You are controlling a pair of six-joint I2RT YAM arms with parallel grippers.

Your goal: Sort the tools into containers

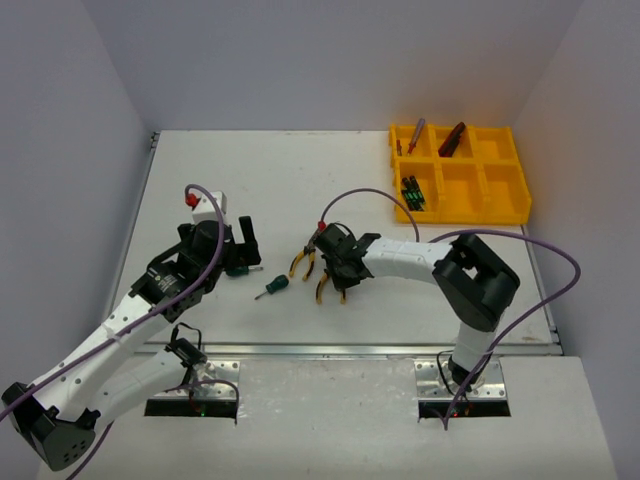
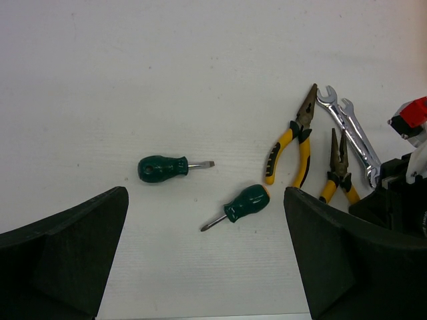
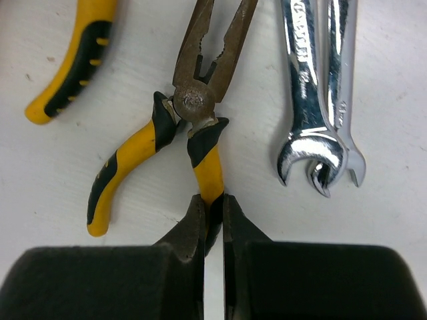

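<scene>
My right gripper (image 3: pixel 213 203) is shut on one handle of the small yellow-black pliers (image 3: pixel 193 107), which lie on the table; it also shows in the top view (image 1: pixel 335 272). Two silver wrenches (image 3: pixel 313 100) lie just right of them, and a second pair of pliers (image 3: pixel 73 60) to the left. My left gripper (image 2: pixel 205 200) is open and empty above two green screwdrivers (image 2: pixel 247 203) (image 2: pixel 163 168); in the top view it is at the left (image 1: pixel 240 250). The yellow tray (image 1: pixel 500 212) stands at the back right, holding a blue-red screwdriver (image 1: pixel 413 135), red-handled cutters (image 1: pixel 452 140) and black-green screwdrivers (image 1: pixel 413 193).
In the left wrist view the larger pliers (image 2: pixel 293 143), the small pliers (image 2: pixel 339 170) and the wrenches (image 2: pixel 350 137) lie close together, with the right arm (image 2: pixel 400 193) over them. Walls enclose the table on three sides.
</scene>
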